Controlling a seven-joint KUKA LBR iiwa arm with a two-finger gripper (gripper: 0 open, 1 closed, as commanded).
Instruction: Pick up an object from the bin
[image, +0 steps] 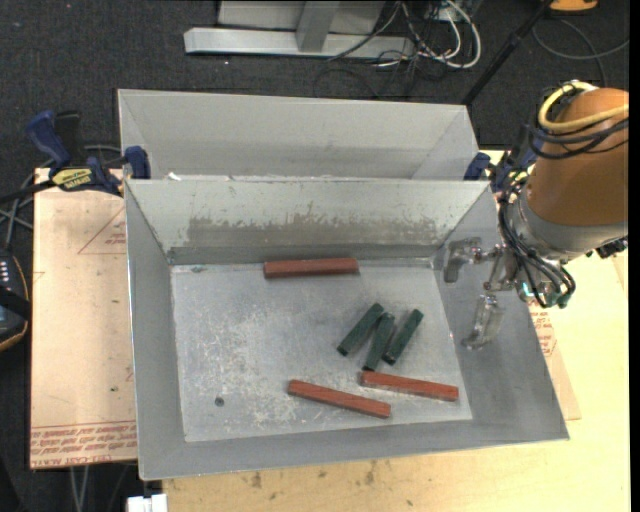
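Right of 3 dark green bars (380, 340), the pincer (483, 326).

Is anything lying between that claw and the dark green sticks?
Nothing visible: only bare floor of the grey metal bin separates the gripper at the right wall from the three dark green rectangular bars.

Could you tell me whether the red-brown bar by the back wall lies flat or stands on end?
Flat: the red-brown bar lies lengthwise on the bin floor, along the back wall's foot.
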